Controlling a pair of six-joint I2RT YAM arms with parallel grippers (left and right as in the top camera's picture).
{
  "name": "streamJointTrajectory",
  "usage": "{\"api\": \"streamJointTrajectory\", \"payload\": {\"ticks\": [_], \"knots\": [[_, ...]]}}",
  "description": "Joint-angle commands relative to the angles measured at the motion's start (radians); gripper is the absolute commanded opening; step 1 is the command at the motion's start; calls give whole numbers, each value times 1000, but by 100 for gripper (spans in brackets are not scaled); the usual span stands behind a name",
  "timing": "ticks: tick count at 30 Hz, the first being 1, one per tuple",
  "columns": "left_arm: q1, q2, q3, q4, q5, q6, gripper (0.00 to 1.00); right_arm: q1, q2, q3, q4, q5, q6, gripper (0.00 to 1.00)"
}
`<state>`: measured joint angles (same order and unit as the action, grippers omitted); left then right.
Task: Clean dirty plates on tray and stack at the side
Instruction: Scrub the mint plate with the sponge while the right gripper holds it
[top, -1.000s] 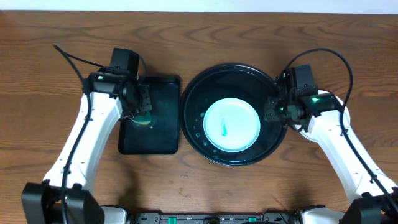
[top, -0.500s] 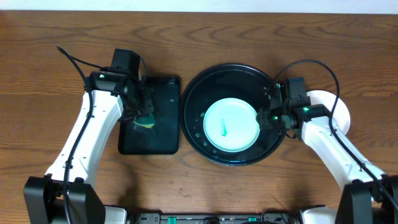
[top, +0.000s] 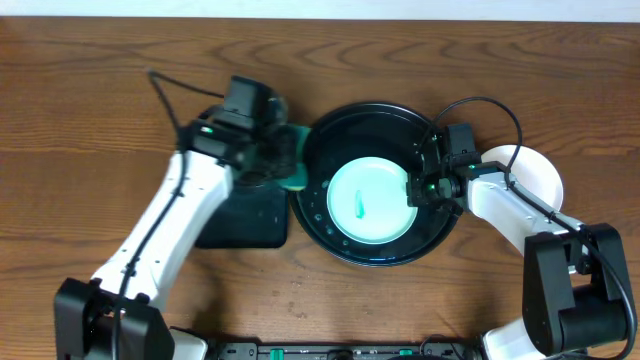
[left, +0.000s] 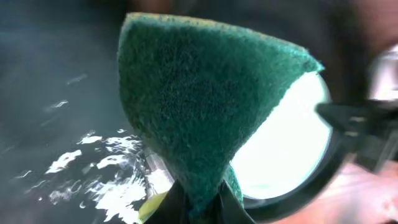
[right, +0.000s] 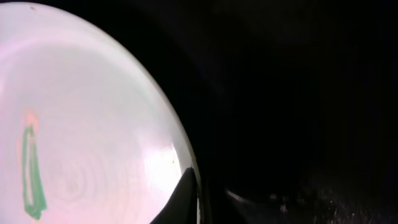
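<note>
Overhead: the left gripper (top: 284, 163), clamped on a green scouring sponge (top: 297, 178), sits at the ten o'clock rim of the large round glossy black tray (top: 345, 130). A pale mint-green round plate (top: 385, 215), green-smeared, lies at the tray's centre, with the right gripper (top: 413, 188) at its three o'clock edge.
Left wrist: the sponge (left: 211, 112) is pinched at six o'clock.
Right wrist: one fingertip (right: 181, 198) overlaps the plate's (right: 81, 112) rim; whether it grips cannot be told.

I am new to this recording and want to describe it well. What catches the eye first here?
The pale mint-green plate glows in the middle of the round black tray, a small green smear near its centre. A green sponge, pinched in the left arm's jaws, hangs over the tray's left rim. A white plate lies on the table at the right, partly under the right arm.
</note>
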<state>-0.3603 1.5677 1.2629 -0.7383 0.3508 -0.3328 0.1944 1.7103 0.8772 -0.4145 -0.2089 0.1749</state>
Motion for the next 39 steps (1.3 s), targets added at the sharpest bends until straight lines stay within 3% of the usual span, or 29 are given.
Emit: {"api": "streamJointTrajectory", "payload": {"ticks": [1, 8, 16, 18, 22, 26, 29, 35, 39], "knots": [[-91, 39, 11, 57, 57, -53, 7, 11, 9, -5, -16, 20, 11, 1], [-262, 232, 11, 203, 57, -172, 7, 12, 10, -5, -39, 21, 11, 1], [-275, 423, 11, 216, 48, -201, 7, 12, 10, -5, -50, 21, 11, 1], [-265, 448, 11, 181, -37, -201, 7, 12, 10, -5, -50, 21, 11, 1], [-257, 453, 11, 66, -364, -211, 7, 12, 10, -5, -51, 20, 11, 1], [-257, 452, 11, 51, -448, -200, 7, 12, 10, -5, -50, 21, 11, 1], [-258, 452, 11, 113, -333, -200, 7, 12, 10, -5, -51, 21, 11, 1], [-272, 476, 10, 389, 248, -213, 7, 13, 10, -5, -72, 21, 11, 1], [-303, 504, 10, 491, 395, -250, 8, 12, 10, -5, -80, 21, 11, 1]]}}
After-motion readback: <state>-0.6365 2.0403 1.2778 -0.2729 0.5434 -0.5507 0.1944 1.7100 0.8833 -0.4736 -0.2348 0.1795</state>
